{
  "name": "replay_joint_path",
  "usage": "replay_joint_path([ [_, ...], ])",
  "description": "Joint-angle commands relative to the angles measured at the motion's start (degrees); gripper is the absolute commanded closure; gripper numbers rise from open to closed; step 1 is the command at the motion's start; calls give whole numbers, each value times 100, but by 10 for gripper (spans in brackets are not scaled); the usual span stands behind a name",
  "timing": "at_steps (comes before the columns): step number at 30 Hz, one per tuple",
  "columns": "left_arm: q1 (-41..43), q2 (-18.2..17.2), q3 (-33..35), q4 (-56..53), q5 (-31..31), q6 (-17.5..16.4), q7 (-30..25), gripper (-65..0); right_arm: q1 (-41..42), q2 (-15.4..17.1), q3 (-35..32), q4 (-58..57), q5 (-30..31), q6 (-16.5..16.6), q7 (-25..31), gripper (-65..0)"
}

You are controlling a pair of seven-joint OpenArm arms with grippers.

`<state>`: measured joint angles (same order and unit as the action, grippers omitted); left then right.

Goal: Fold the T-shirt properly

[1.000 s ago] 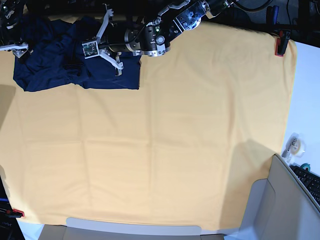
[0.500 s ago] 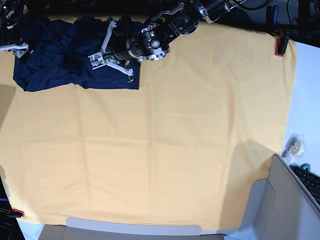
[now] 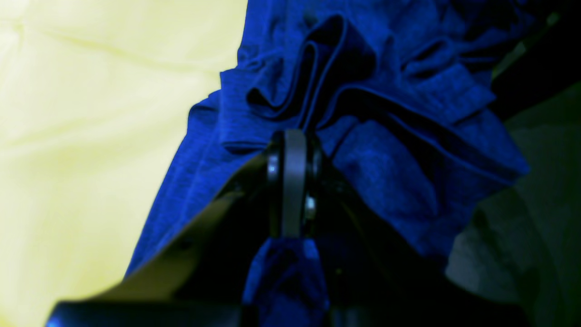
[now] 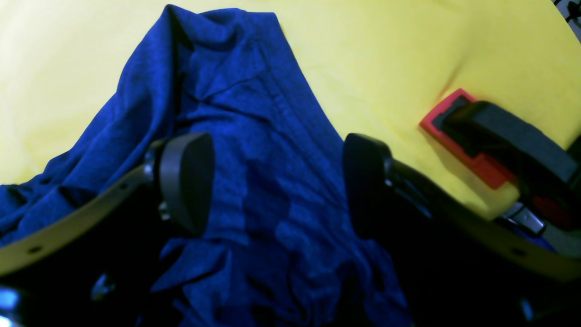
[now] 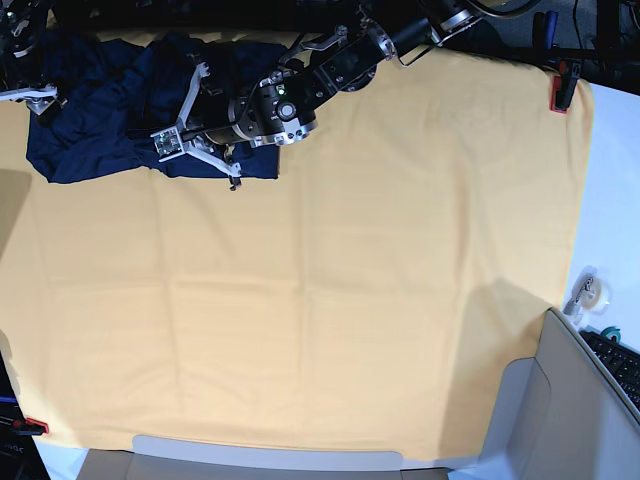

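The dark navy T-shirt lies crumpled at the far left corner of the yellow cloth. My left gripper is low over the shirt's right part. In the left wrist view its jaws are pressed together, with bunched folds of shirt running into them. My right gripper is at the shirt's left end. In the right wrist view it is open, with its pads spread over the shirt and holding nothing.
Red clamps pin the yellow cloth's corners; one is close to my right gripper. A tape roll, a keyboard and a grey bin are at the right edge.
My left arm has moved left and toward the front over the shirt and dropped lower onto it. The right gripper has not moved. The shirt's outline is nearly the same.
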<state>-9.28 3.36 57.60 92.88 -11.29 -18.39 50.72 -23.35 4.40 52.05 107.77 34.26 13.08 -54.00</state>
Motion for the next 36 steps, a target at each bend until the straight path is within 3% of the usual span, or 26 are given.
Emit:
replay_joint_path([
  [1,-149,100,2,-35,-54,-11,-144,0,-25,74,30,94,16,24,121,-428],
  [12,-219,108,20,-739,-54,-11,-549,0,-25,74,30,94,16,24,121,-428],
  [23,-228,564,20,-1002,-62,-11,-681,0,-34,56,30,94,16,24,121,-428],
  [26,-237,564,11,-1486,-89,-11,-1331,0,-34,21,30,94,16,24,121,-428],
  [31,-237,564,2,-2224,-89,-11,-2887,0,-34,-93,30,94,16,24,121,-428],
  [36,-237,564,-33,-2339,-97,-11,-3591,0,-25,-93,30,85,16,24,121,-428],
])
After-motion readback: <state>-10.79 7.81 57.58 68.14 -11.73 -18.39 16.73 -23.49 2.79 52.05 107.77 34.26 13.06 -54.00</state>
